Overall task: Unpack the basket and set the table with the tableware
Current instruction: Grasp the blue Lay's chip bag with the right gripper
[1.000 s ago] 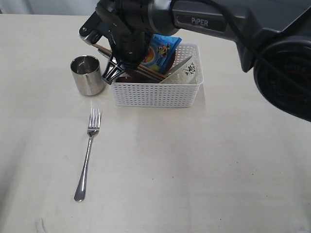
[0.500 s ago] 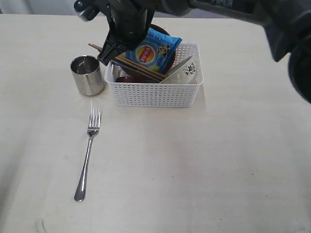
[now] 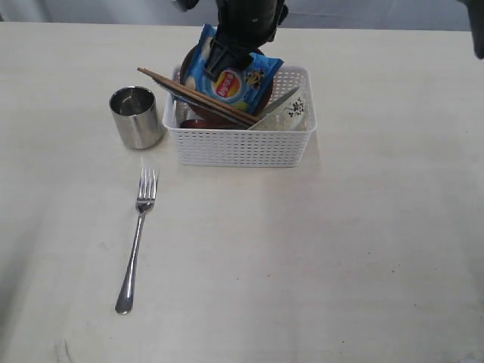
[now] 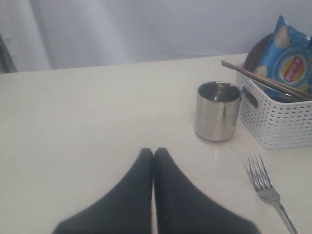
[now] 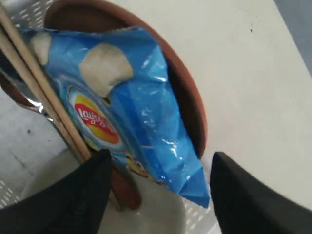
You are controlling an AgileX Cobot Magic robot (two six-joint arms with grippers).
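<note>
Basket of white perforated plastic [image 3: 242,147] holds a blue foil chip bag [image 3: 231,76], straddled by the right fingers [image 5: 92,190] spread wide, seemingly not gripping, while the left fingers [image 4: 141,185] sit pressed together, empty.

The right claw [image 5: 158,195] is hanging over the basket, jaws spread wide; the left claw [image 4: 154,153] is hovering low, jaws pressed together.

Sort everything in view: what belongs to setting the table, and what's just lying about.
Job: basket, cup, fork, chopsticks, plate, bowl, table.
Lying about: chip bag.
</note>
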